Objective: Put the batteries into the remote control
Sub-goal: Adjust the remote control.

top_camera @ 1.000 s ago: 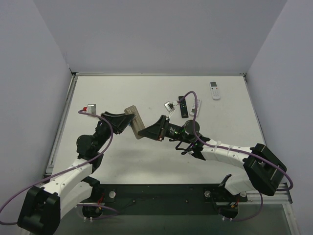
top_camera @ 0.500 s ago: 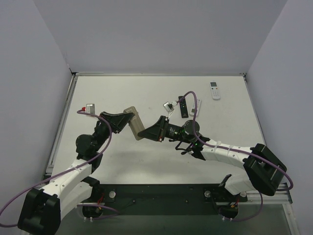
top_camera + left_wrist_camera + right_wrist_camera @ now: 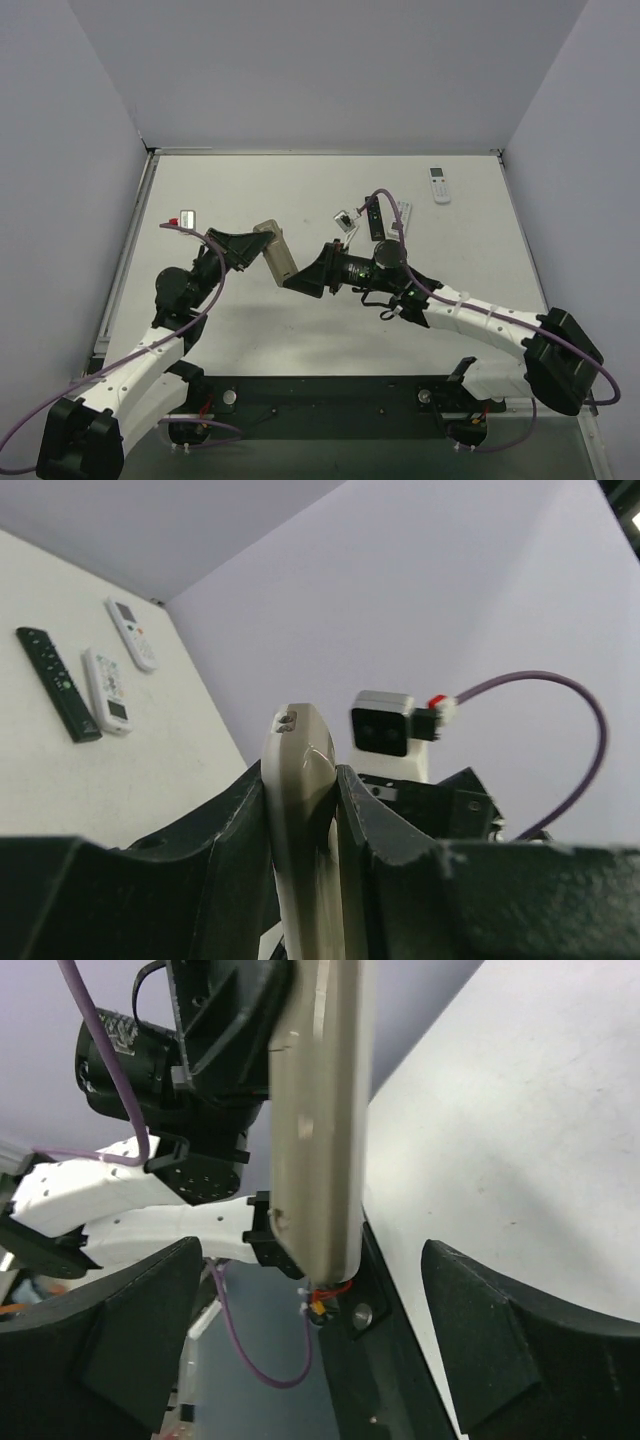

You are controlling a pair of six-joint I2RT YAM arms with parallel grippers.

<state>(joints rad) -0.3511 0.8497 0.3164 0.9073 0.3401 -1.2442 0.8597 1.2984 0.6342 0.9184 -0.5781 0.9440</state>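
while the left gripper point(image 3: 257, 250) clamps the remote control point(image 3: 275, 252) clear of the table point(image 3: 300, 190), the right gripper point(image 3: 297, 278) stands open around its free end, not touching. loading looks unstarted: can't spot batteries anywhere. right wrist view shows the gaps beside the remote; top view can't.

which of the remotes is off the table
The grey-backed remote, clamped in the left tool above the table. The slim black remote, the white remote beside it and the far white remote lie flat on it.
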